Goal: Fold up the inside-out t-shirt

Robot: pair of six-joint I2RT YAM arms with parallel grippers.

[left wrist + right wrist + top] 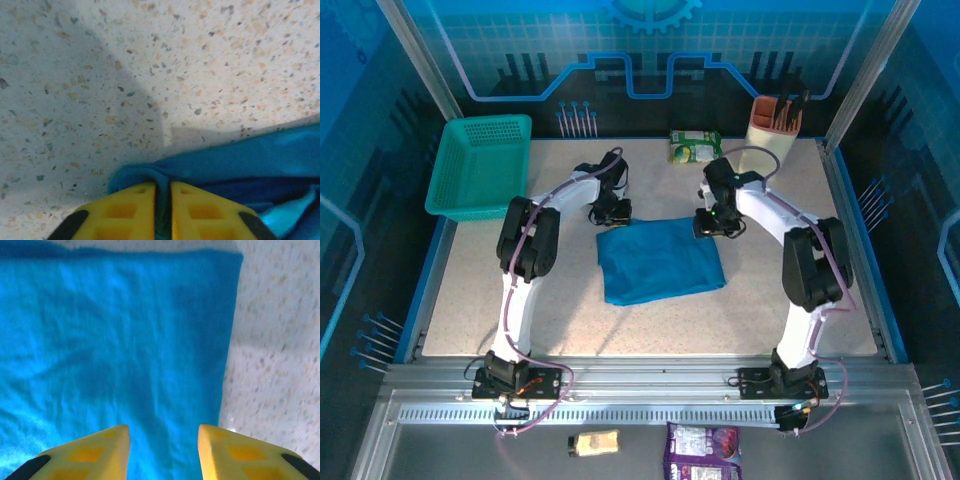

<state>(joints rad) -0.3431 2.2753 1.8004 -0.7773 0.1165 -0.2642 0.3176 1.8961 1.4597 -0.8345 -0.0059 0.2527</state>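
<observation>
Blue shirt [660, 262] lying folded in a rough rectangle mid-counter [790, 300], left end effector [163, 202] pinched closed on cloth at its far left corner, right end effector [164, 445] with jaws apart over its far right edge, basket [480, 165] far left

A pale, speckled worktop [650, 325] is bounded at its near edge by a ribbed metal rail [650, 375]. A teal mesh basket [478, 165] is set at the worktop's far left corner. A green-and-white snack packet [695, 147] is laid at the far edge, near the middle. An orange-brown holder [775, 122], with dark items stood upright in it, is placed at the far right corner. On the near side of the rail, a small yellowish packet [594, 442] and a purple packet [703, 452] are laid near each other.
</observation>
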